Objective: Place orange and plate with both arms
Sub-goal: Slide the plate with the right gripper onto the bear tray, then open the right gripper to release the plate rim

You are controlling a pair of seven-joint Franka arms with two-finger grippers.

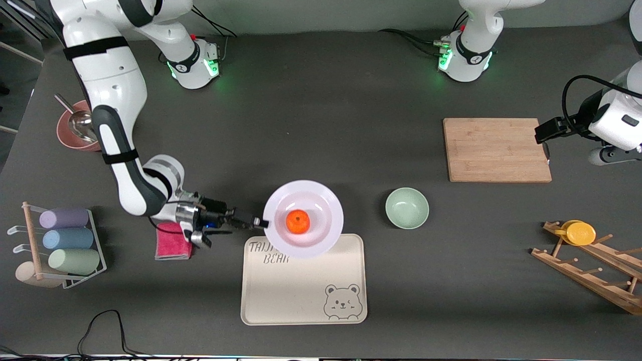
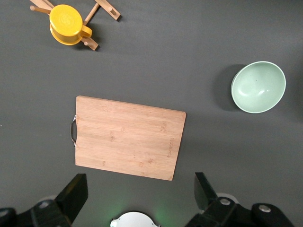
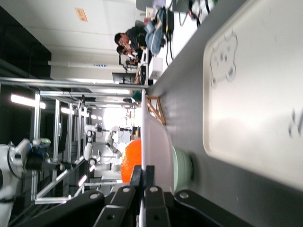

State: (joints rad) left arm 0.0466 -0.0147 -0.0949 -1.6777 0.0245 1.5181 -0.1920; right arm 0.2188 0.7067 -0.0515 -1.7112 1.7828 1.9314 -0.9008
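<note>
The white plate (image 1: 321, 200) hangs in the air over the end of the cream bear tray (image 1: 303, 296) that lies farther from the front camera. The orange (image 1: 297, 221) sits in the plate's middle. My right gripper (image 1: 262, 222) is shut on the plate's rim at the side toward the right arm's end of the table. The right wrist view shows the plate (image 3: 154, 142) edge-on, clamped at the gripper (image 3: 145, 171), with the orange (image 3: 131, 160) on it. My left gripper (image 2: 138, 189) is open and empty, high over the table beside the wooden cutting board (image 2: 128, 137).
A mint-green bowl (image 1: 407, 207) sits beside the tray toward the left arm's end. The cutting board (image 1: 496, 149) lies farther from the front camera. A yellow cup (image 1: 578, 232) hangs on a wooden rack (image 1: 597, 276). A pink cloth (image 1: 173, 243), a cup rack (image 1: 65, 245) and a red bowl (image 1: 67, 138) stand at the right arm's end.
</note>
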